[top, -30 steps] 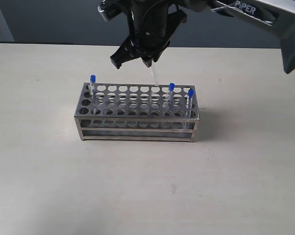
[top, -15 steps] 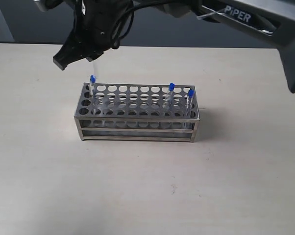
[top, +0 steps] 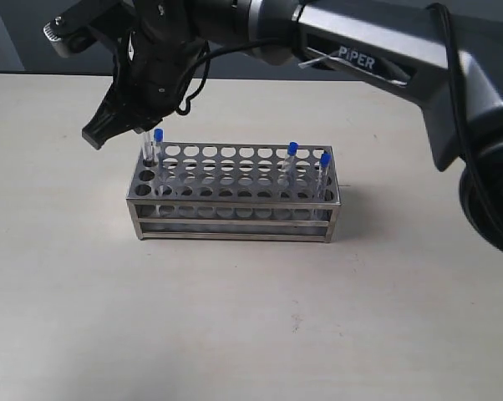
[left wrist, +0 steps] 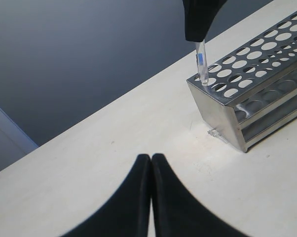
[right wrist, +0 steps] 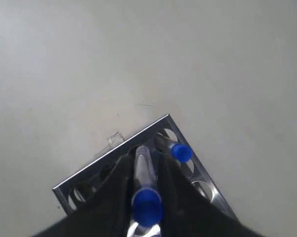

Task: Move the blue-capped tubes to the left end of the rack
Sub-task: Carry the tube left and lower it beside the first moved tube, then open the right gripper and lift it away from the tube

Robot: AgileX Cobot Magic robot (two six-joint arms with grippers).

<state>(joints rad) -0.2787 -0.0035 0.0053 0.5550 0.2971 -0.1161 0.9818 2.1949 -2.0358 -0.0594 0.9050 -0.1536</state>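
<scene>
- Step in hand: seating a tube. My right gripper (top: pixel 122 127) pinches one thin, clear, blue-capped tube (right wrist: pixel 147 203) just under its cap, over the left end of the rectangular silver metal rack (top: pixel 235 219).
- The tube's long axis runs near upright, cap up between the jaws and rounded bottom down at the hole next to a corner hole of the rack. I can't tell whether the tip is in the hole yet.
- A seated tube (top: pixel 158 136) stands just beside it, and two more tubes (top: pixel 292 154) wait at the rack's right end.
- Next move, I judge: a straight descent, keeping the tube plumb, then release.
- My left gripper (left wrist: pixel 151 165) is pressed together, empty, off the rack's left end.
</scene>
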